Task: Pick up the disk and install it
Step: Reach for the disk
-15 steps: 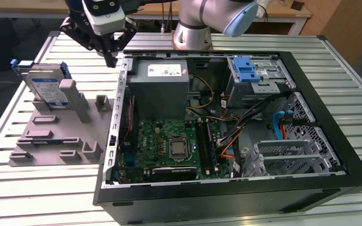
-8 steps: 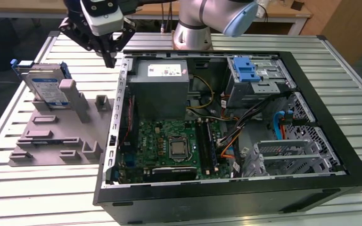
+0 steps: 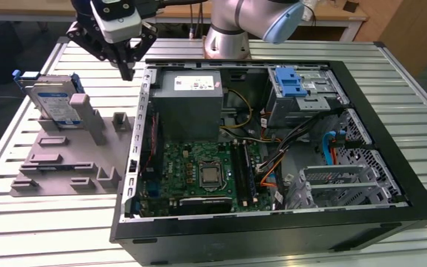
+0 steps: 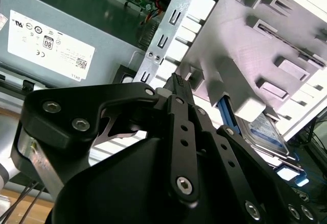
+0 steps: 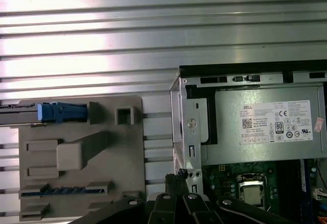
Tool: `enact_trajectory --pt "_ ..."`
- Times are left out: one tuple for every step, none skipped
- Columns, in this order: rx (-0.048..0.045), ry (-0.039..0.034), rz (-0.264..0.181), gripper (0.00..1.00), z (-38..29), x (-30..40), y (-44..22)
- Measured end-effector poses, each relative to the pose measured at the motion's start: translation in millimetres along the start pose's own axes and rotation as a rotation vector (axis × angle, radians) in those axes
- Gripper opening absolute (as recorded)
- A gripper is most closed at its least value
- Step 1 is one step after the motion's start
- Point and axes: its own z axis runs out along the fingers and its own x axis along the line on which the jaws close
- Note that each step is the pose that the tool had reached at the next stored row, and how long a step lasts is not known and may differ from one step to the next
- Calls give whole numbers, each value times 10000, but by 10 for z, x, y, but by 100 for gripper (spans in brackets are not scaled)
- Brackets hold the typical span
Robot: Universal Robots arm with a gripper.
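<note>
Disk (image 3: 56, 104) upright in the grey holder (image 3: 58, 167) at nine o'clock in the exterior view, lower edge hidden behind a holder post. Gripper (image 3: 128, 73) pinched together, empty, at eleven o'clock beside the open computer case's (image 3: 273, 233) wall. White sticker (image 3: 196, 83) with small print on the power supply (image 3: 191, 114).

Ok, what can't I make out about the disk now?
Exterior view: lower part of the disk, hidden behind posts of the grey holder.
Second wrist view: most of the disk, covered by the holder and the gripper.
First wrist view: the disk is edge-on, cut off by the picture's edge.
</note>
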Motion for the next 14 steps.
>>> enact_trajectory --pt "0 0 0 11 1 4 0" --pt "0 0 0 11 2 8 -1" --pt "0 0 0 11 2 13 -1" --pt "0 0 -1 11 3 17 -2" --pt "0 0 0 11 4 21 -2" --pt "1 0 -1 11 4 26 -2" --pt "0 0 0 11 5 30 -3" --pt "0 0 -1 11 6 35 -3" --pt "0 0 -1 11 6 39 -3" --pt "0 0 -1 11 7 44 -4" --pt "0 0 -1 11 7 49 -4" --pt "0 0 0 11 8 54 -5" --pt "0 0 0 11 9 59 -5" --pt "0 0 0 11 9 63 -5"
